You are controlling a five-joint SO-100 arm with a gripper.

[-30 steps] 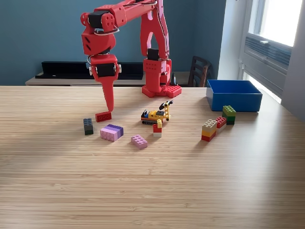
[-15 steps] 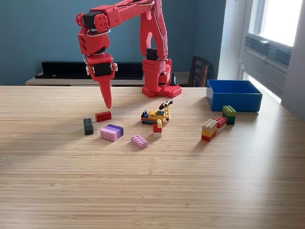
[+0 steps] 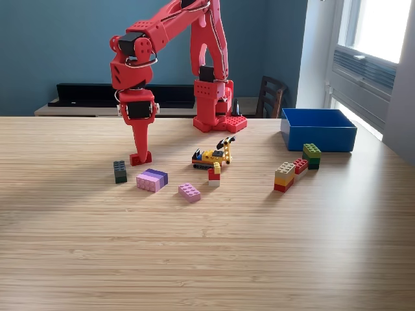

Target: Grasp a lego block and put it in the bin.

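Since half a second ago the gripper (image 3: 140, 155) has dropped onto the red lego block (image 3: 141, 158) on the worktop (image 3: 207, 246); jaw spread unclear, cannot tell. Bin (image 3: 318, 137) sits well apart at exterior view's right. Risk: off-centre pinch nudges or flips block.

My arm (image 3: 170, 39) is bright red plastic all over, built from chunky, blocky links with rounded edges. Black motor blocks sit in the joints, one just above its base (image 3: 219, 122), others near the far end. A thin looped wire shows beside the upper black block. The base is a flat red slab with a studded top. The gripper (image 3: 140, 146) ends in a long, tapering red finger.
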